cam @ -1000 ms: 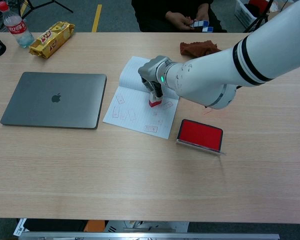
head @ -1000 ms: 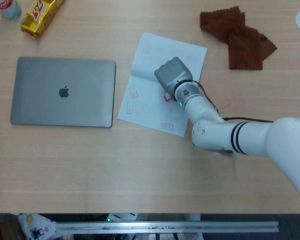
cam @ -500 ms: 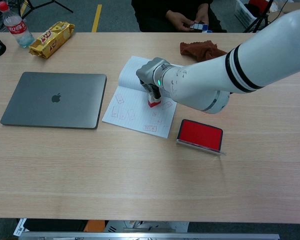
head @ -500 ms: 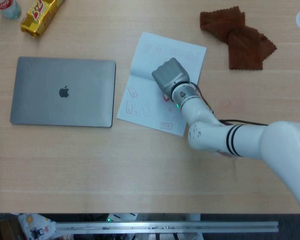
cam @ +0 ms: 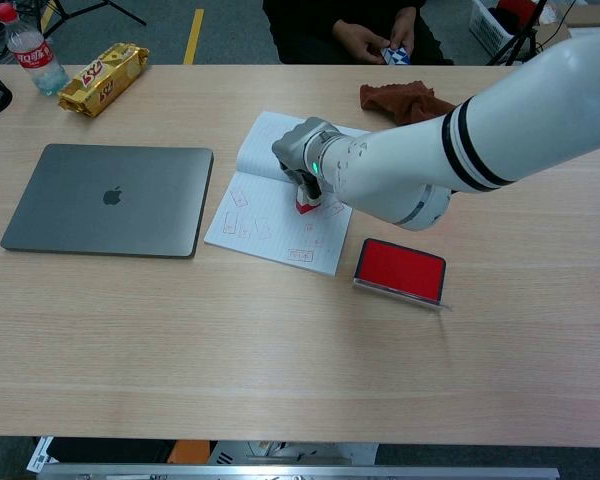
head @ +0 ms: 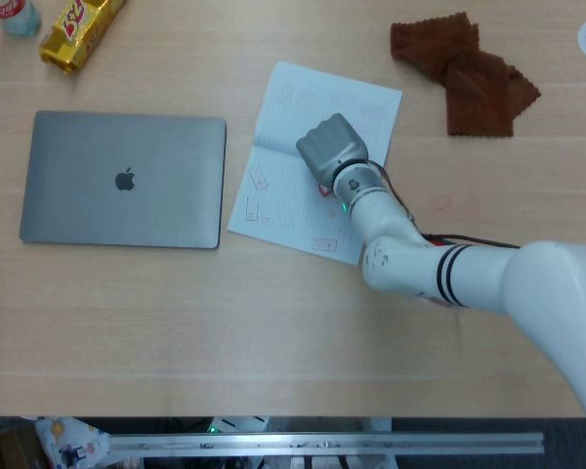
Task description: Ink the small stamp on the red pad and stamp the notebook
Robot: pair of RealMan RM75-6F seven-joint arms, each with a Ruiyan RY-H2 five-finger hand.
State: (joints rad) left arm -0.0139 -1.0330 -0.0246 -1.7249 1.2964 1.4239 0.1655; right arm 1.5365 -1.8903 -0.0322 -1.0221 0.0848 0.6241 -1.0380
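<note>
My right hand (head: pixel 331 149) (cam: pixel 300 150) grips the small red and white stamp (cam: pixel 306 204) and holds it down on the open notebook (head: pixel 283 117) (cam: pixel 270 237) in the middle of the table. From above the hand hides most of the stamp. Several faint red prints mark the page to the left of and below the stamp. The red ink pad (cam: pixel 401 270) lies open to the right of the notebook, apart from it. My left hand does not show in either view.
A shut grey laptop (head: pixel 123 179) (cam: pixel 107 199) lies left of the notebook. A brown cloth (head: pixel 466 70) (cam: pixel 401 97) sits at the back right. A yellow snack pack (cam: pixel 104 77) and a bottle (cam: pixel 33 50) stand at the back left. A person sits beyond the far edge.
My right hand with the stamp has shifted slightly to the left over the notebook page. The notebook has slid a little with it.
</note>
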